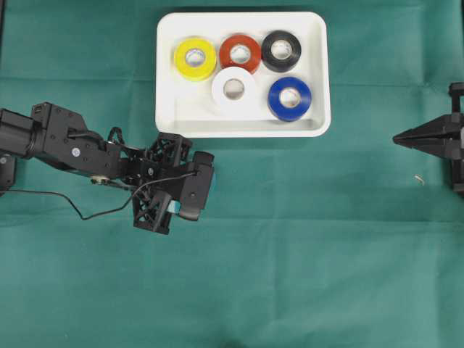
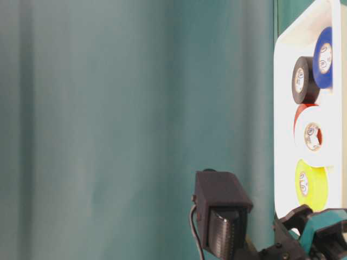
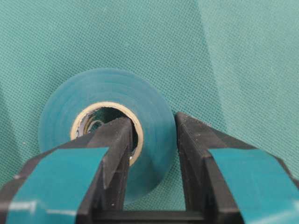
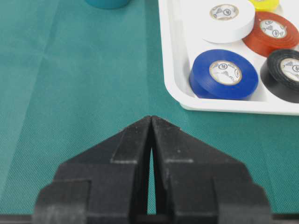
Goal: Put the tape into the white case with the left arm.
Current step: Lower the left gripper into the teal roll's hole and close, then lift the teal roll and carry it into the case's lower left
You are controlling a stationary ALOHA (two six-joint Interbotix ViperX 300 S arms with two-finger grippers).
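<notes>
The teal tape (image 3: 105, 135), below the white case (image 1: 315, 72), hides under the wrist overhead; the left gripper (image 3: 152, 140) pinches its wall, one finger inside the core.

Green cloth (image 1: 304, 246); perhaps a scrap (image 1: 419, 178).

From overhead my own left gripper (image 1: 190, 190) and its camera block mostly cover the teal tape roll; only a sliver of teal peeks out under it. My left wrist view cuts both fingers (image 3: 112, 154) off at the bottom edge, and one of them hides part of the tape roll (image 3: 93, 91) core. The table-level shot chops the white case (image 2: 283, 108) at the right edge. The core labels are too small to read.
</notes>
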